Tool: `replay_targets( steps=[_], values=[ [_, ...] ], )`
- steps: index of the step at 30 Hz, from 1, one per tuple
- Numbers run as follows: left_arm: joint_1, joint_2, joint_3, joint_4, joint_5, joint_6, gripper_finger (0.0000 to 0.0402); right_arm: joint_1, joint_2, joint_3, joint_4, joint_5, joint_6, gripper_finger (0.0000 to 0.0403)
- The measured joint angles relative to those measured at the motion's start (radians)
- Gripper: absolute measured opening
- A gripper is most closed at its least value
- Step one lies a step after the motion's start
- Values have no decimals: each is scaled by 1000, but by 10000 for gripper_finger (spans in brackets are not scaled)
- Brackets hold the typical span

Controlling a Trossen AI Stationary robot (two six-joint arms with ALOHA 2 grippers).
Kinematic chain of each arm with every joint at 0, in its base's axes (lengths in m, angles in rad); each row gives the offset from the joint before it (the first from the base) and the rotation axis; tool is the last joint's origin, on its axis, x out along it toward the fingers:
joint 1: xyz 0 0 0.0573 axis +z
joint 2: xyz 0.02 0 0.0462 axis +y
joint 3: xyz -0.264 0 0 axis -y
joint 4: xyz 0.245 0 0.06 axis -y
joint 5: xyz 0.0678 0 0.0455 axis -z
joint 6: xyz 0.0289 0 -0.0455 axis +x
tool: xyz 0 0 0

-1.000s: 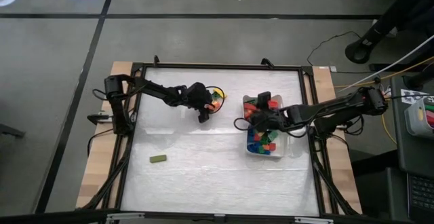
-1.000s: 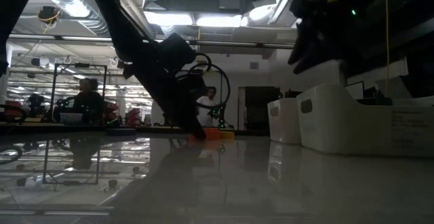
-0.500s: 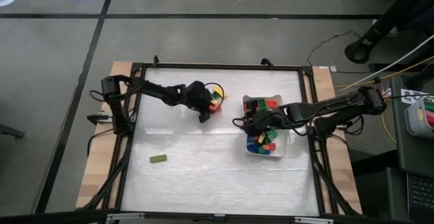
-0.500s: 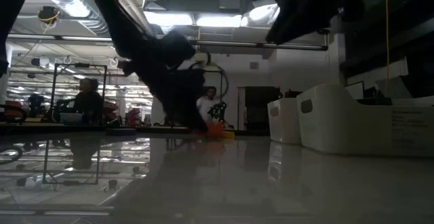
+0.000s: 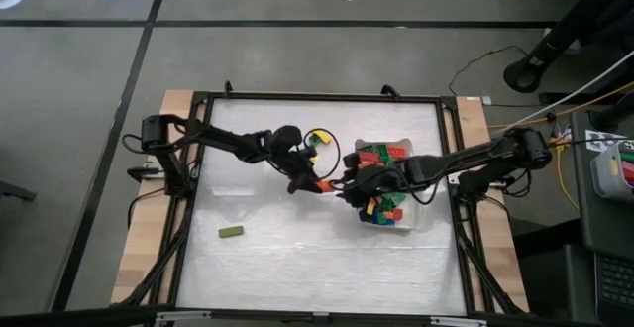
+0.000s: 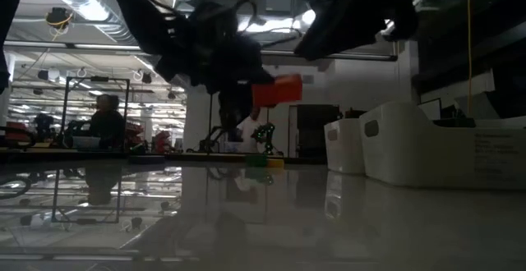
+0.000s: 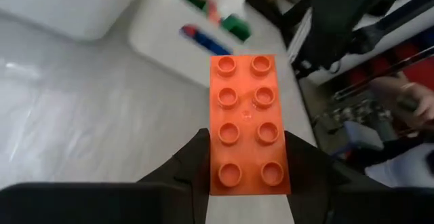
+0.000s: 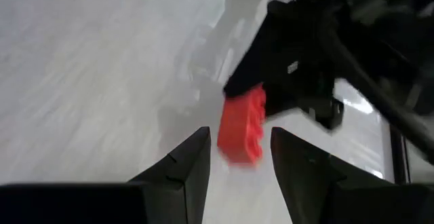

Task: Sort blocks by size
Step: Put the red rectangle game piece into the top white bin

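Note:
My left gripper (image 5: 309, 182) is shut on an orange two-by-four block (image 5: 320, 185), held in the air at the table's middle. The block also shows in the left wrist view (image 7: 245, 115) and the low view (image 6: 277, 91). My right gripper (image 5: 344, 187) is open and faces the block's free end from the right. In the right wrist view its fingers (image 8: 193, 156) stand on either side of the block (image 8: 242, 125), and no touch shows. Several coloured blocks (image 5: 381, 183) lie in a white tray (image 5: 422, 218) under the right arm. My left gripper pinches the orange block's two long sides (image 7: 215, 163) between its two fingers (image 7: 193, 166), at the end nearest the wrist. The fingers come from the table's left and lie along the block. The block is lifted clear of the table, studs toward the far side, roughly level.
A yellow and a green block (image 5: 313, 140) lie at the far middle by a black cable loop. A lone green bar (image 5: 231, 232) lies on the table at the near left. A black frame (image 5: 317, 97) runs round the table. White bins (image 6: 411, 144) stand inside it.
My left gripper has lifted the orange block from the pile at the far middle and carried it up and toward the near right, toward the right gripper. My right gripper has gone from over the white tray toward the table's left, up to the block.

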Motion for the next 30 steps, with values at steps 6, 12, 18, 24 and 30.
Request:
replay_targets(
  steps=[6, 12, 18, 24, 30],
  values=[
    [-41, 0, 2, 110, 0, -73, 131, 0, 26, 0, 35, -61, -1, 156],
    [-59, 0, 2, 167, 0, -98, 133, 0, 39, 0, 65, -55, 0, 156],
    [-73, -1, 1, 184, -3, -101, 133, 1, 46, 1, 73, -42, -1, 155],
    [-78, -1, 1, 185, -3, -92, 134, 1, 46, 1, 80, -45, -4, 102],
    [-103, -1, 1, 188, -25, -81, 143, 2, 46, 1, 79, -50, -4, 96]
  ],
)
